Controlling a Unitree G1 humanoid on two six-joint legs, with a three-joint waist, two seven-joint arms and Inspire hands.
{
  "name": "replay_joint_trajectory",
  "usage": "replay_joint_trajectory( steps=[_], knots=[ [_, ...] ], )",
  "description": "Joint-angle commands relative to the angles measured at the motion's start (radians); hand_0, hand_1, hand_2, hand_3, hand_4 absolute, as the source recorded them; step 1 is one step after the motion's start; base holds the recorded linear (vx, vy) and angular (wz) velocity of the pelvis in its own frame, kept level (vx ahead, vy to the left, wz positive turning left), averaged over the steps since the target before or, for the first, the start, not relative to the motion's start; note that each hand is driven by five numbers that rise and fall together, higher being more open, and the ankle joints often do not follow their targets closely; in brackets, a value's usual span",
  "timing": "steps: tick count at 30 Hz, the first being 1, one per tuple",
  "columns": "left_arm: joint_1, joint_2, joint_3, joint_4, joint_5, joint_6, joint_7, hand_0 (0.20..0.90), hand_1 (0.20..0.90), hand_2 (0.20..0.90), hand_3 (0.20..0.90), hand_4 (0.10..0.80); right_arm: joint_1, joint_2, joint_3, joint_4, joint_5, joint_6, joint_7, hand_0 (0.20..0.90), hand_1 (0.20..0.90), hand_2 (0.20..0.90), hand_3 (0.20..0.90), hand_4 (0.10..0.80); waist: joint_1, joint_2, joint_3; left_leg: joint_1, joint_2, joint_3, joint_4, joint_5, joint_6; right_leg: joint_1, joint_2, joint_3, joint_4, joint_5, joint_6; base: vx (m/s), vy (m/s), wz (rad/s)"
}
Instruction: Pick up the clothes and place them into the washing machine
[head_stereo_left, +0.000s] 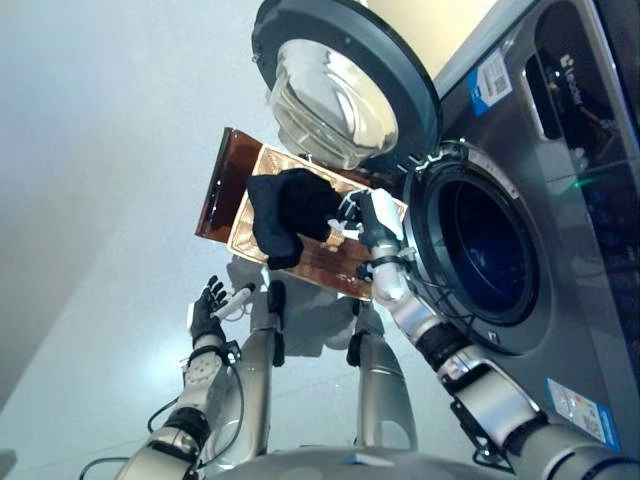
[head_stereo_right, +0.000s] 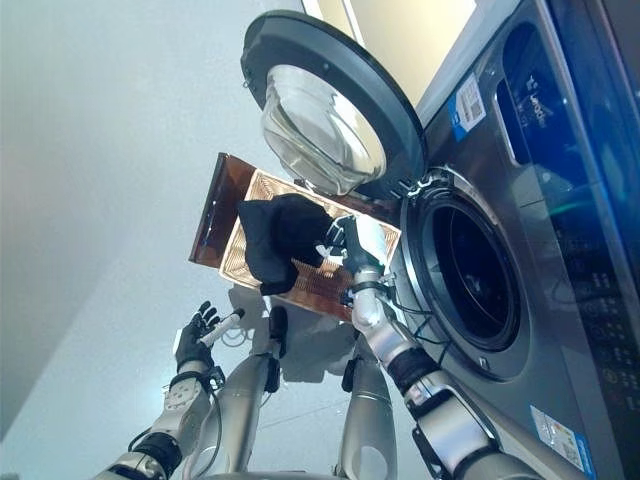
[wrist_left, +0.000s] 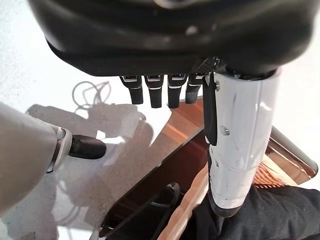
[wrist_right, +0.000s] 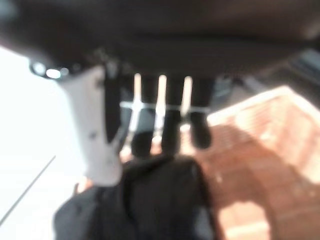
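A soft black cloth (head_stereo_left: 285, 215) lies in a bunched, floppy lump in the middle of the frame. The right robot hand (head_stereo_left: 362, 215) has its dark fingers and white-covered thumb at one edge of it, not yet holding it, and the cloth rests in a brown woven basket (head_stereo_left: 330, 262). The basket is flat and boxy, with a ribbed weave, and a darker, shiny brown stand under it shows at its upper left. The right wrist view is fuzzy, but the fingers (wrist_right: 170, 132) seem to press into the top of the dark cloth.

Just to the right stands the washing machine (head_stereo_left: 545, 190), a big grey metal box with smooth sides. Its round door (head_stereo_left: 345, 85) is swung wide open at the top of the frame, with a thick dark ring round a bulging clear glass bowl. The round hole (head_stereo_left: 480, 245) into the drum is dark and blue inside, and the cloth is near it but not in it.

The left robot hand (head_stereo_left: 210, 308) hangs low in the lower left of the frame, holding nothing, with its fingers loose and spread above the pale, shiny floor (head_stereo_left: 100, 200).
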Motion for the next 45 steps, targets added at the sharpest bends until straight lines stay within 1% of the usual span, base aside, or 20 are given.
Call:
replay_joint_trajectory(
  steps=[1, 3, 4, 5, 6, 9, 12, 16, 20, 24, 27, 33, 37, 45],
  knots=[
    [0.053, -0.015, 0.032, 0.013, 0.008, -0.034, -0.001, 0.9, 0.9, 0.9, 0.9, 0.8, -0.032, -0.049, -0.015, -0.094, -0.012, -0.088, -0.009, 0.2, 0.2, 0.2, 0.2, 0.3, 0.004, 0.057, -0.035, 0.023, -0.017, -0.033, -0.182, 0.101, -0.045, 0.062, 0.016, -0.034, 0.025, -0.086, -0.007, -0.012, -0.016, 0.03],
    [0.05, -0.015, 0.033, 0.02, 0.008, -0.034, -0.006, 0.9, 0.9, 0.9, 0.9, 0.8, -0.034, -0.049, -0.012, -0.086, -0.028, -0.085, -0.01, 0.2, 0.2, 0.2, 0.2, 0.3, 0.006, 0.059, -0.036, 0.025, -0.019, -0.035, -0.182, 0.102, -0.045, 0.063, 0.016, -0.033, 0.027, -0.088, -0.007, -0.025, -0.009, 0.03],
    [0.048, -0.015, 0.032, 0.022, 0.008, -0.035, -0.006, 0.9, 0.9, 0.9, 0.9, 0.8, -0.04, -0.046, -0.012, -0.076, -0.032, -0.084, -0.013, 0.345, 0.345, 0.345, 0.345, 0.404, 0.007, 0.06, -0.035, 0.023, -0.02, -0.037, -0.181, 0.103, -0.045, 0.061, 0.016, -0.032, 0.027, -0.086, -0.008, -0.04, -0.004, 0.03],
    [0.045, -0.015, 0.029, 0.024, 0.007, -0.037, -0.006, 0.9, 0.9, 0.9, 0.9, 0.8, -0.047, -0.042, -0.008, -0.06, -0.04, -0.082, -0.013, 0.829, 0.829, 0.829, 0.829, 0.749, 0.009, 0.062, -0.033, 0.019, -0.02, -0.037, -0.179, 0.104, -0.045, 0.057, 0.016, -0.031, 0.028, -0.085, -0.008, -0.043, 0.001, 0.01],
    [0.043, -0.015, 0.028, 0.024, 0.007, -0.037, -0.005, 0.9, 0.9, 0.9, 0.9, 0.8, -0.056, -0.04, -0.004, -0.053, -0.052, -0.076, -0.014, 0.9, 0.9, 0.9, 0.9, 0.8, 0.01, 0.063, -0.032, 0.016, -0.021, -0.037, -0.178, 0.105, -0.045, 0.055, 0.016, -0.032, 0.027, -0.085, -0.008, -0.05, 0.008, 0.01],
    [0.036, -0.014, 0.027, 0.023, 0.005, -0.04, -0.005, 0.9, 0.9, 0.9, 0.9, 0.8, -0.094, -0.035, 0.012, -0.015, -0.099, -0.062, -0.028, 0.9, 0.9, 0.9, 0.9, 0.8, 0.015, 0.069, -0.023, -0.002, -0.02, -0.036, -0.177, 0.113, -0.048, 0.041, 0.016, -0.035, 0.023, -0.078, -0.009, -0.055, 0.02, -0.01],
    [0.04, -0.01, 0.016, -0.014, 0.009, -0.045, -0.003, 0.9, 0.9, 0.9, 0.9, 0.8, -0.147, -0.023, 0.023, 0.046, -0.126, -0.044, -0.048, 0.9, 0.9, 0.9, 0.9, 0.8, 0.026, 0.08, -0.009, -0.019, -0.022, -0.039, -0.181, 0.123, -0.052, 0.022, 0.015, -0.037, 0.017, -0.069, -0.009, -0.053, 0.018, 0.04],
    [0.043, -0.005, 0.004, -0.045, -0.001, -0.049, 0.002, 0.9, 0.9, 0.9, 0.9, 0.8, -0.213, 0.01, 0.029, 0.129, -0.092, -0.036, -0.063, 0.9, 0.9, 0.9, 0.9, 0.8, 0.04, 0.095, 0.017, -0.041, -0.024, -0.037, -0.185, 0.133, -0.054, -0.001, 0.016, -0.037, 0.015, -0.059, -0.01, -0.047, 0.025, 0.03],
    [0.048, 0.003, -0.009, -0.081, -0.007, -0.05, 0.005, 0.9, 0.9, 0.9, 0.9, 0.8, -0.281, 0.023, 0.04, 0.169, -0.086, -0.025, -0.077, 0.9, 0.9, 0.9, 0.9, 0.8, 0.052, 0.103, 0.052, -0.072, -0.026, -0.035, -0.174, 0.136, -0.054, -0.027, 0.015, -0.036, 0.017, -0.049, -0.009, -0.056, 0.024, 0.02],
    [0.043, 0.014, -0.023, -0.114, -0.006, -0.049, 0.008, 0.9, 0.9, 0.9, 0.9, 0.8, -0.375, 0.036, 0.048, 0.264, -0.078, -0.007, -0.095, 0.9, 0.9, 0.9, 0.9, 0.8, 0.064, 0.113, 0.081, -0.112, -0.028, -0.034, -0.164, 0.144, -0.058, -0.065, 0.015, -0.037, 0.021, -0.039, -0.012, -0.059, 0.021, 0.06],
    [0.043, 0.025, -0.032, -0.157, 0.002, -0.049, 0.013, 0.9, 0.9, 0.9, 0.9, 0.8, -0.439, 0.044, 0.048, 0.338, -0.062, 0.003, -0.109, 0.9, 0.9, 0.9, 0.9, 0.8, 0.073, 0.117, 0.093, -0.139, -0.025, -0.037, -0.165, 0.153, -0.062, -0.091, 0.014, -0.043, 0.023, -0.035, -0.012, -0.047, 0.01, 0.08],
    [0.033, 0.039, -0.047, -0.189, 0.013, -0.046, 0.021, 0.9, 0.9, 0.9, 0.9, 0.8, -0.536, 0.057, 0.054, 0.441, -0.029, 0.01, -0.12, 0.9, 0.9, 0.9, 0.9, 0.8, 0.083, 0.124, 0.12, -0.176, -0.023, -0.04, -0.162, 0.161, -0.067, -0.124, 0.014, -0.05, 0.029, -0.03, -0.013, -0.022, 0.011, 0.04],
    [0.026, 0.045, -0.051, -0.21, 0.017, -0.048, 0.024, 0.9, 0.9, 0.9, 0.9, 0.8, -0.587, 0.051, 0.053, 0.5, -0.019, 0.015, -0.133, 0.9, 0.9, 0.9, 0.9, 0.8, 0.089, 0.133, 0.136, -0.194, -0.022, -0.041, -0.16, 0.165, -0.069, -0.141, 0.013, -0.052, 0.034, -0.029, -0.015, -0.01, 0.01, 0.02],
    [0.02, 0.047, -0.056, -0.233, 0.021, -0.051, 0.038, 0.9, 0.9, 0.9, 0.9, 0.8, -0.6, 0.056, 0.049, 0.502, -0.031, 0.023, -0.162, 0.9, 0.9, 0.9, 0.9, 0.8, 0.088, 0.131, 0.15, -0.213, -0.022, -0.041, -0.151, 0.162, -0.065, -0.162, 0.013, -0.049, 0.045, -0.029, -0.015, 0.0, 0.0, 0.0]
  ],
)
